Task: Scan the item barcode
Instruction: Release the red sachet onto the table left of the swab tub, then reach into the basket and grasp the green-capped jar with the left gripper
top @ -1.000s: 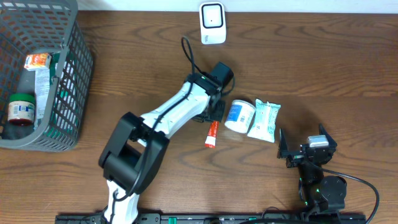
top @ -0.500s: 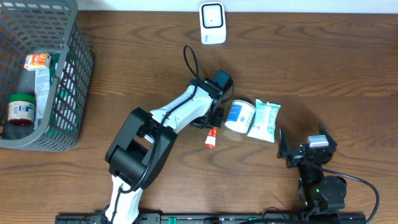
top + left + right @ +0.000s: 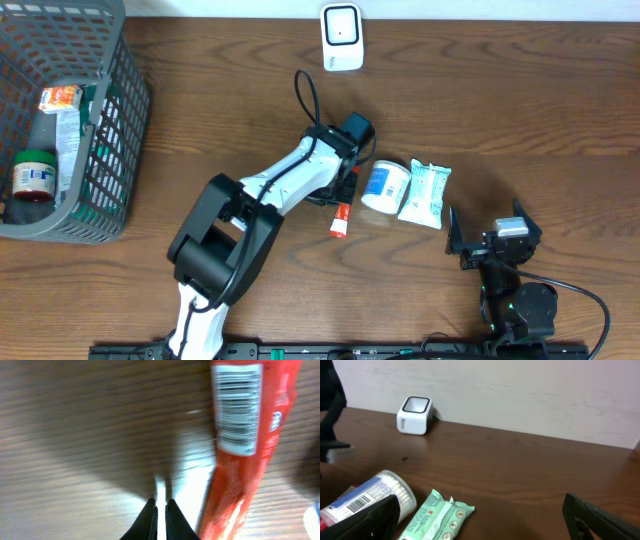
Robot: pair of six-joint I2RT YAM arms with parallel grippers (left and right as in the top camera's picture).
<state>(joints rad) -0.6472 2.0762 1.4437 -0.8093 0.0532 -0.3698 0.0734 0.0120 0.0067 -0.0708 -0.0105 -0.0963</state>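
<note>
A red tube (image 3: 341,218) lies on the wooden table; the left wrist view shows it close up with its white barcode label (image 3: 237,407) facing up. My left gripper (image 3: 346,187) is low over the tube's upper end. Its fingertips (image 3: 160,510) are shut together with nothing between them, just left of the red tube (image 3: 235,475). A white scanner (image 3: 341,37) stands at the table's far edge, seen also as the scanner (image 3: 414,415) in the right wrist view. My right gripper (image 3: 490,232) rests open near the front right, empty.
A white cylindrical tub (image 3: 385,186) and a green packet (image 3: 425,194) lie just right of the tube, also in the right wrist view as tub (image 3: 375,495) and packet (image 3: 437,515). A grey wire basket (image 3: 100,140) with several items stands at the far left.
Over the last second my left arm shifted slightly right and down, covering the tube's upper end. The right arm has not moved.
</note>
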